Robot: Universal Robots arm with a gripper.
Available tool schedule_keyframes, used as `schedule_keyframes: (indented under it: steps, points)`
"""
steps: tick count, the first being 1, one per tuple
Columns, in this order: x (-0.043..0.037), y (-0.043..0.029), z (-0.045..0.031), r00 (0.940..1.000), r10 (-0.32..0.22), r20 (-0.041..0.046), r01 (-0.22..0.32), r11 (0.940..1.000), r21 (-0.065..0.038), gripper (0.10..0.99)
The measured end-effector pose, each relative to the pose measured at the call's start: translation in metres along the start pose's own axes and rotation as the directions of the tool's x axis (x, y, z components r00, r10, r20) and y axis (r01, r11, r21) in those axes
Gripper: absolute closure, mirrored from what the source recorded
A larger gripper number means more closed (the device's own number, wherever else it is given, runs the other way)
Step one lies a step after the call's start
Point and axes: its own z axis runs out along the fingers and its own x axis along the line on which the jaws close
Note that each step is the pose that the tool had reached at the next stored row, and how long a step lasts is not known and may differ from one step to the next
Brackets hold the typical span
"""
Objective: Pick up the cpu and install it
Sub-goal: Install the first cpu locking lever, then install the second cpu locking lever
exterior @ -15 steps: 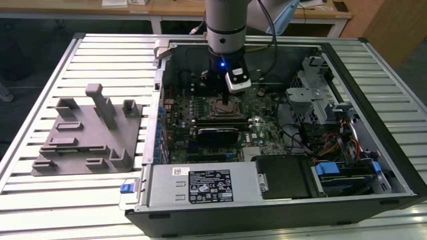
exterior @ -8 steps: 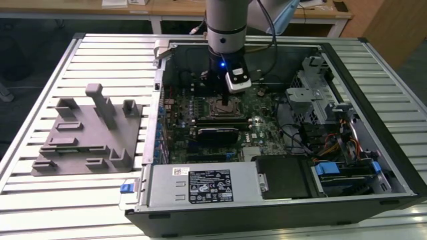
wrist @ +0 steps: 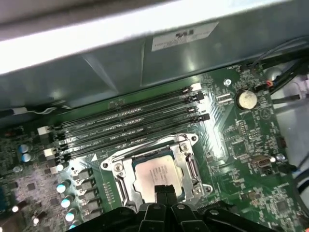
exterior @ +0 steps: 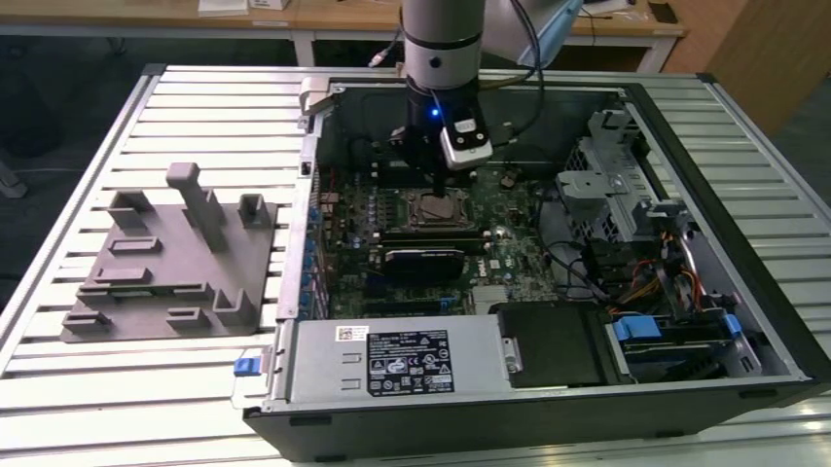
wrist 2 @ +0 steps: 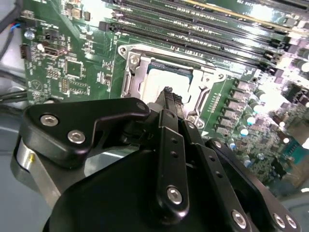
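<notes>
The cpu [wrist: 153, 170], a small square chip with a pale silvery top, lies flat inside the open metal-framed socket [wrist: 187, 160] of the green motherboard [exterior: 513, 243]. My gripper [wrist: 164, 188] hangs just above the chip's edge, its two black fingers pressed together with nothing between them. In the second wrist view the gripper [wrist 2: 168, 91] points down at the cpu [wrist 2: 166, 77] in the socket [wrist 2: 131, 72]. In the exterior view the gripper [exterior: 449, 187] stands over the socket [exterior: 439, 207] in the middle of the open computer case.
Several dark memory slots [wrist: 130, 124] run beside the socket. A grey moulded tray [exterior: 162, 263] sits on the slatted table at the exterior view's left. The case holds a power supply [exterior: 389, 360], a drive cage [exterior: 610, 180] and cables [exterior: 649, 282].
</notes>
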Motion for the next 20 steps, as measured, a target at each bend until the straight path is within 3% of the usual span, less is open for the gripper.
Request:
schedule_keyframes:
  steps: [5,20]
  points:
    - [-0.0009,0.0002,-0.0104,1.0000,0.000,0.0000,0.000,1.0000,0.000,0.980]
    - [-0.0010,0.0002,-0.0122,1.0000,0.000,-0.0002,0.000,1.0000,0.001,0.980]
